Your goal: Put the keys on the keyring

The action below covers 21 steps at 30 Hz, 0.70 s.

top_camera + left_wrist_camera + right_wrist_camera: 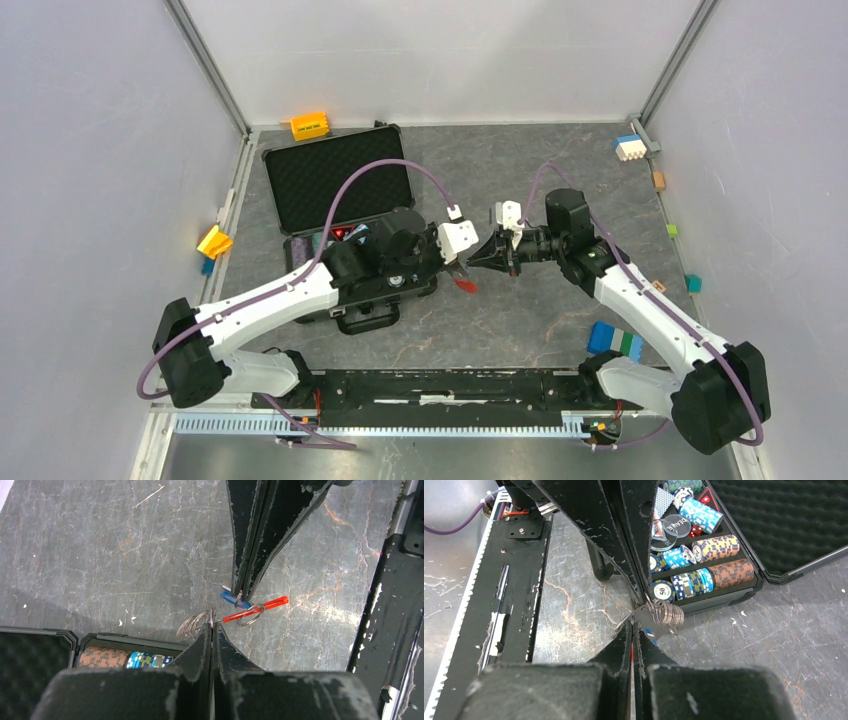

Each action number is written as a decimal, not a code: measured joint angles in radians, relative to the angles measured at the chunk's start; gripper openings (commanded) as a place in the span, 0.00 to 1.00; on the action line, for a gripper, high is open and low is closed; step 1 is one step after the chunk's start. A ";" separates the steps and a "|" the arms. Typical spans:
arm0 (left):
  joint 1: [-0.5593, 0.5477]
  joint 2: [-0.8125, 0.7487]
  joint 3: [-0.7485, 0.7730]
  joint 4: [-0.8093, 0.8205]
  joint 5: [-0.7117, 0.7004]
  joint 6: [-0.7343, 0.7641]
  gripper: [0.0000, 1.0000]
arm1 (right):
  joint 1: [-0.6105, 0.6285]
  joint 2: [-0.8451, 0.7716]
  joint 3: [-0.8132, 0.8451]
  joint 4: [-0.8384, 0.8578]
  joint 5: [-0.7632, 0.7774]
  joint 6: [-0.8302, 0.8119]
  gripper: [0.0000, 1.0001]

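Note:
The keyring [196,624] is a stack of silvery loops with a bright red strip [256,608] and one larger loop [250,615]. It hangs well above the grey table. My left gripper [212,624] is shut on the loops at their edge. My right gripper [239,598] comes in from the opposite side, tip to tip with the left, and is shut at a small key with a blue head [228,597]. From the right wrist, the loops [667,614] and a blue bit of the key [652,634] sit right at my right gripper [633,626]. Both grippers meet at mid-table [470,263].
An open black case [340,190] with rows of poker chips [704,575] lies just left of the grippers. A blue-green block [613,340], an orange block [310,125], a yellow block [214,241] and a white-blue block [629,148] lie around. The black base rail [450,385] runs along the near edge.

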 measured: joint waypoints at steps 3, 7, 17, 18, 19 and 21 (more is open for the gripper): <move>-0.008 0.003 0.003 -0.001 -0.036 -0.015 0.02 | 0.000 0.001 -0.008 0.026 0.013 0.023 0.00; -0.023 0.014 0.006 -0.001 -0.062 -0.028 0.02 | 0.000 0.007 -0.013 0.059 0.031 0.053 0.00; -0.034 0.036 0.018 -0.002 -0.097 -0.047 0.02 | 0.009 0.035 -0.013 0.097 0.039 0.089 0.00; -0.034 0.039 0.020 -0.001 -0.098 -0.050 0.02 | 0.011 0.035 -0.013 0.098 0.040 0.092 0.00; -0.034 0.042 0.024 -0.002 -0.100 -0.051 0.02 | 0.011 0.035 -0.013 0.098 0.040 0.094 0.00; -0.035 0.047 0.028 -0.001 -0.108 -0.053 0.02 | 0.011 0.035 -0.016 0.099 0.040 0.097 0.00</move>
